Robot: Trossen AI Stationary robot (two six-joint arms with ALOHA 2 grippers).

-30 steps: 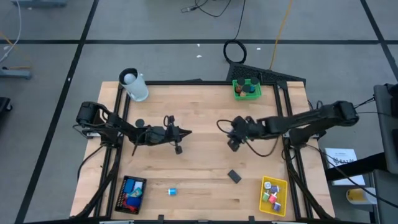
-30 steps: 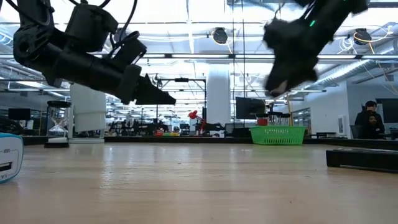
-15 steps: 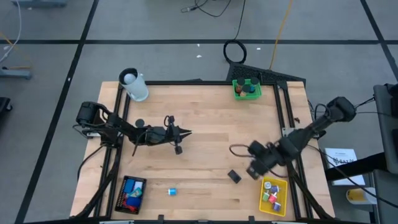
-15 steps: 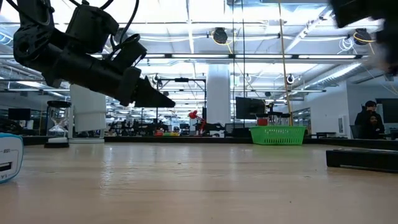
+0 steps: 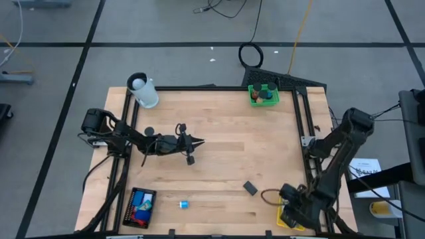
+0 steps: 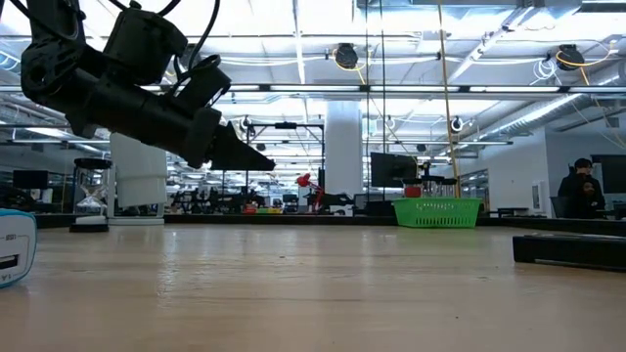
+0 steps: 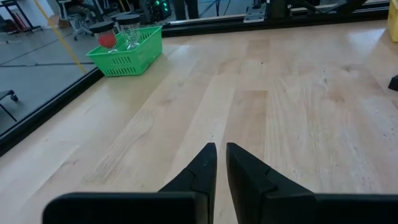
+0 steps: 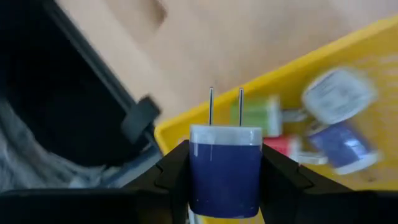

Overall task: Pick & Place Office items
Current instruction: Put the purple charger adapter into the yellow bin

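Between the right gripper's two dark fingers sits a blue plug-in charger block, pinched from both sides, its white top and two metal prongs pointing away from the wrist. Just beyond the held block lies the yellow tray, and past the prongs inside it rest a green block, a red piece, a blue block with a white face and a pale round-cornered block. From above, this gripper hangs over the yellow tray at the table's near right corner, the arm folded back on itself.

Well apart from it, over the left-middle of the wooden table, the left gripper hangs above the bare boards; its fingers stand nearly pressed together with a thin slit between them and nothing in it. Ahead of those tips, far across the table, stands the green tray with a red item and dark pieces inside. Near the left gripper, to its near side, the wood is bare. Farther toward the near edge lie a black block, a small blue piece, and the black tray holding blue and red items. A white cup stands at the far left corner.
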